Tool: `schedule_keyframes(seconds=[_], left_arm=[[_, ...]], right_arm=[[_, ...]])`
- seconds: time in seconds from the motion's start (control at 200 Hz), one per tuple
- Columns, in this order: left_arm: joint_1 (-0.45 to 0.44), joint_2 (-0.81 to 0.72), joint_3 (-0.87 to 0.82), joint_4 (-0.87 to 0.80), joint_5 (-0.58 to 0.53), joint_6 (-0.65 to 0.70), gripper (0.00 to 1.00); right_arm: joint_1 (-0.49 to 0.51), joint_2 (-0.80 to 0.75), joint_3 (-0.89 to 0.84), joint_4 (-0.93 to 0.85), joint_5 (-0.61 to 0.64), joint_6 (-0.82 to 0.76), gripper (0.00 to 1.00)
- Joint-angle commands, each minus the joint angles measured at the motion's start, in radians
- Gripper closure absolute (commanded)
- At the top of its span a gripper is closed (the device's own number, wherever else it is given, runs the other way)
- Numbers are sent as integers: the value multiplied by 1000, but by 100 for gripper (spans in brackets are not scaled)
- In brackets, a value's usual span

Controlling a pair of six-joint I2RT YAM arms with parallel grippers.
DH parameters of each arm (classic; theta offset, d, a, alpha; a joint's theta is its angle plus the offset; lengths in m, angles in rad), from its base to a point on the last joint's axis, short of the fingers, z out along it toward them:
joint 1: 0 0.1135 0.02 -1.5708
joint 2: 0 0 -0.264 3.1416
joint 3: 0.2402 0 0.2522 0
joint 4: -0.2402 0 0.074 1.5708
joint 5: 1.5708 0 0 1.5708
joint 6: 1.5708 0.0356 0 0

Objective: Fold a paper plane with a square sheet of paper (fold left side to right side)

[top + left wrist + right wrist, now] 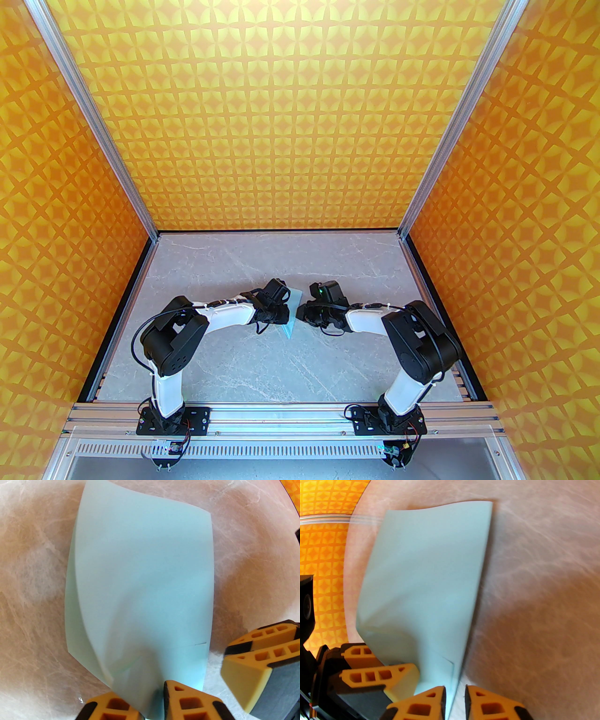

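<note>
Now | left gripper (140, 688) clamps sheet (140, 573) | right gripper (454, 687) ajar around its edge | table (328, 365) below

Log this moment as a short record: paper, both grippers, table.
paper: square sheet of paper, pale blue, loosely doubled over, bowed, layers offset
left gripper: paper's edge runs between its fingers; whether it is clamped is unclear
right gripper: paper's edge sits in the gap between its fingers; grip unclear
table: grey marbled surface under the paper
stage: no dart shape yet
</note>
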Motion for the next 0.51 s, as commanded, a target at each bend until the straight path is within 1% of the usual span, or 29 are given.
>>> schedule_keyframes(seconds=[0.0,0.285,0.5], left_arm=[[-10,26,34,-31,-21,18,79],[-21,37,45,-37,-21,23,79],[-21,30,43,-37,-21,28,79]], right_arm=[[-1,24,-1,37,-30,18,77],[-1,79,18,32,-38,35,79],[0,81,19,36,-42,40,80]])
